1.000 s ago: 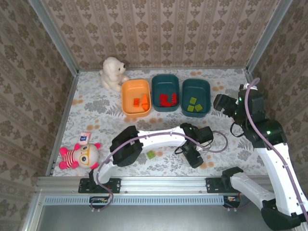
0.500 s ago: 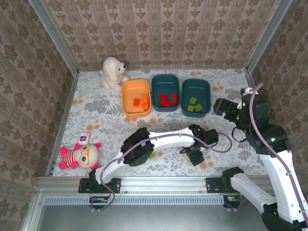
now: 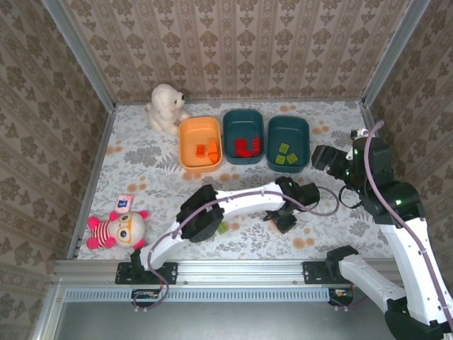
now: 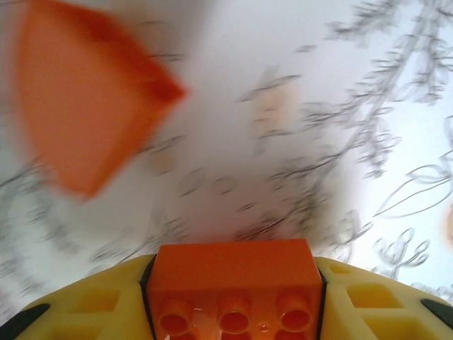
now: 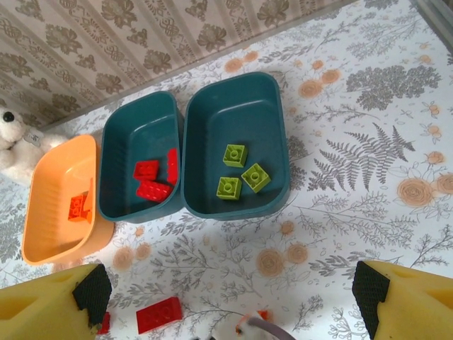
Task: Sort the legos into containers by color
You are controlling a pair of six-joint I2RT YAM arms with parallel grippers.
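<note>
My left gripper (image 4: 233, 283) is shut on an orange lego (image 4: 233, 265), clamped between its yellow fingers just above the floral table. In the top view this gripper (image 3: 284, 219) hangs right of centre. A second orange piece (image 4: 85, 99) lies blurred ahead of it on the left. The orange container (image 3: 199, 144) has orange legos in it, the middle teal container (image 3: 243, 137) red ones, and the right teal container (image 3: 288, 143) green ones (image 5: 237, 173). A red lego (image 5: 158, 314) and a green lego (image 3: 222, 228) lie loose on the table. My right gripper (image 3: 327, 159) hovers open and empty.
A white plush bear (image 3: 166, 108) sits at the back left beside the orange container. A pink striped plush doll (image 3: 117, 230) lies at the front left. Metal rails and patterned walls close in the table on three sides.
The left gripper's fingers have closed on the orange lego and drawn a little away from the near edge. The right arm shifted slightly.
</note>
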